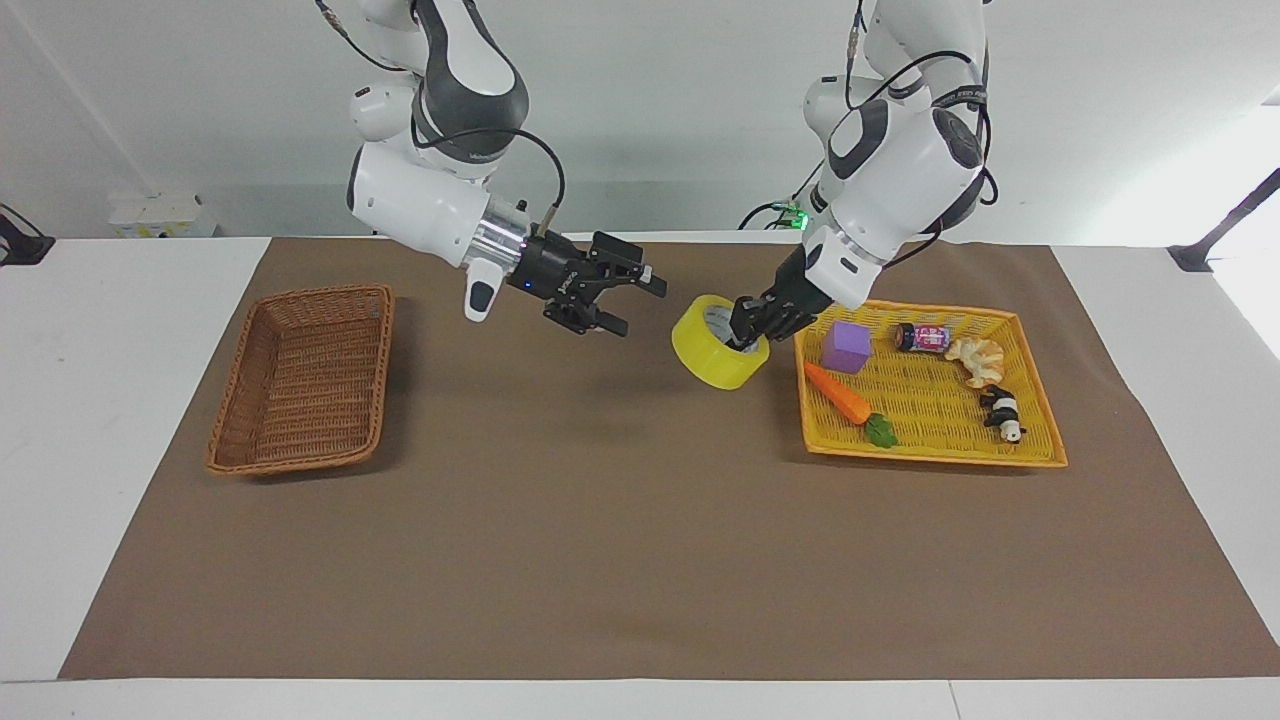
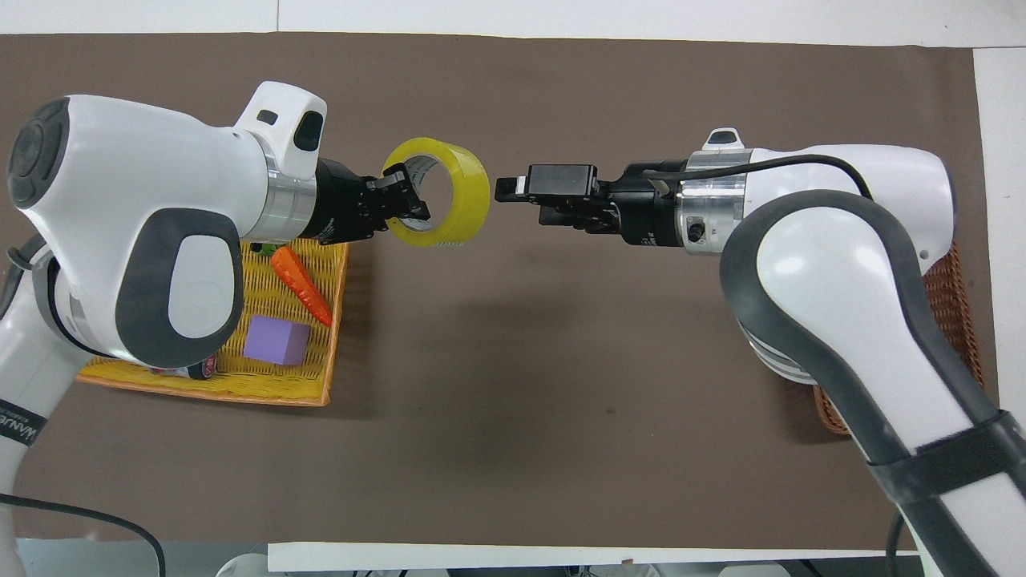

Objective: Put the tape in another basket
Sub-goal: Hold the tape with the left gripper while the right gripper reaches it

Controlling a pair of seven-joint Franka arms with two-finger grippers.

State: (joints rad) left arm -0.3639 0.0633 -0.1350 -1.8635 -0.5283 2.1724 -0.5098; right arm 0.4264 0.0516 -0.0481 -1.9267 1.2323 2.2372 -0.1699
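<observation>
Tape (image 1: 718, 352) clamped in left tool (image 1: 745, 325), right tool (image 1: 628, 298) apart beside it

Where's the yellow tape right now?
The tape is held by the left pincer over the brown mat, beside the yellow tray, with the right pincer close by.

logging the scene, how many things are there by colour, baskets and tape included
yellow: 2, flat woven tray basket, roll of tape
brown: 1, wicker basket
purple: 1, cube
orange: 1, carrot
other: 3, small can, beige pastry, panda figure
total: 8
</observation>
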